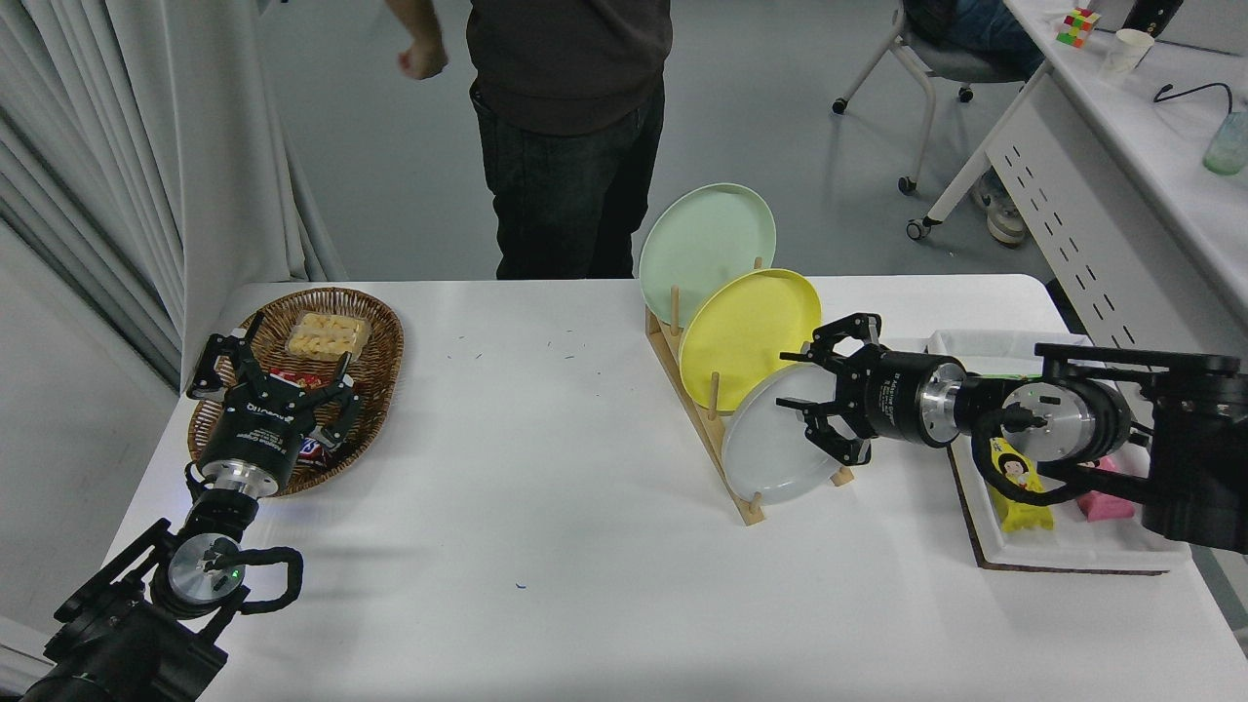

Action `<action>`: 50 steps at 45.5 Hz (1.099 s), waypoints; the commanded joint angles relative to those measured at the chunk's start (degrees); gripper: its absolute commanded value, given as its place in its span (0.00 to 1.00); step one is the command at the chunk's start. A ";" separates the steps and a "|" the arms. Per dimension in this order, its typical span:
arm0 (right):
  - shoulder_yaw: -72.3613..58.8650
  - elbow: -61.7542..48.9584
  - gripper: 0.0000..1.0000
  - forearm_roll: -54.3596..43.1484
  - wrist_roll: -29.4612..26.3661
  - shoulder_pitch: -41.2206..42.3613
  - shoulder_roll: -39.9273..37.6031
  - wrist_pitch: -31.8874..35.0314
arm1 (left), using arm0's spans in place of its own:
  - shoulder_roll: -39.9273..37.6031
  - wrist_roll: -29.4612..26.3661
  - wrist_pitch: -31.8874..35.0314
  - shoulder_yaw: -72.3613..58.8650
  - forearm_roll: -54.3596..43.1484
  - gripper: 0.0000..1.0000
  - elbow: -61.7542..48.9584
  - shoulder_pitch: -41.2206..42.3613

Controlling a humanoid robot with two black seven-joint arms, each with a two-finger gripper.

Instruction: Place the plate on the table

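Three plates stand in one wooden rack [726, 458]: one light-grey plate [770, 453], one yellow plate [746, 327], one mint-green plate [704, 239]. One wicker basket [375, 366], one white tray [1063, 551], two grippers, two people [565, 127].

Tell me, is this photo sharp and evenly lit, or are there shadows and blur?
Head view: bright, even overhead light with soft shadows, such as the one under the left pincer on the table; the grey plate and right pincer look crisp; only the person's hand at the top is slightly blurred.
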 commanded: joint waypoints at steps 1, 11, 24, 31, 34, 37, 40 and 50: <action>-0.89 0.01 0.47 -0.58 -1.02 2.17 -1.18 0.19 | 0.00 0.00 0.04 0.00 0.00 0.98 0.00 0.03; -0.97 -0.17 0.47 -6.81 -2.70 3.22 -1.53 0.19 | 0.00 0.00 0.04 0.00 0.00 0.98 0.00 -0.05; -1.94 -0.17 0.47 -12.27 -3.05 3.75 -1.53 0.19 | 0.00 0.00 -0.05 0.00 0.00 0.98 0.00 0.03; -2.03 -0.61 0.44 -12.97 -3.05 3.84 -1.18 0.01 | 0.00 0.00 -0.05 0.00 0.00 0.98 0.00 -0.05; -2.03 -0.78 0.44 -12.97 -3.05 3.75 -1.09 -0.25 | 0.00 0.00 -0.05 0.00 0.00 0.98 0.00 0.03; -2.03 -1.22 0.43 -12.97 -3.05 3.66 -1.00 -0.61 | 0.00 0.00 0.04 0.00 0.00 0.98 0.00 0.03; -2.03 -1.57 0.42 -12.97 -3.05 3.49 -0.91 -0.69 | 0.00 0.00 -0.05 0.00 0.00 0.98 0.00 0.03; -2.03 -1.66 0.41 -12.71 -3.05 3.22 -0.91 -0.96 | 0.00 0.00 -0.05 0.00 0.00 0.98 0.00 0.03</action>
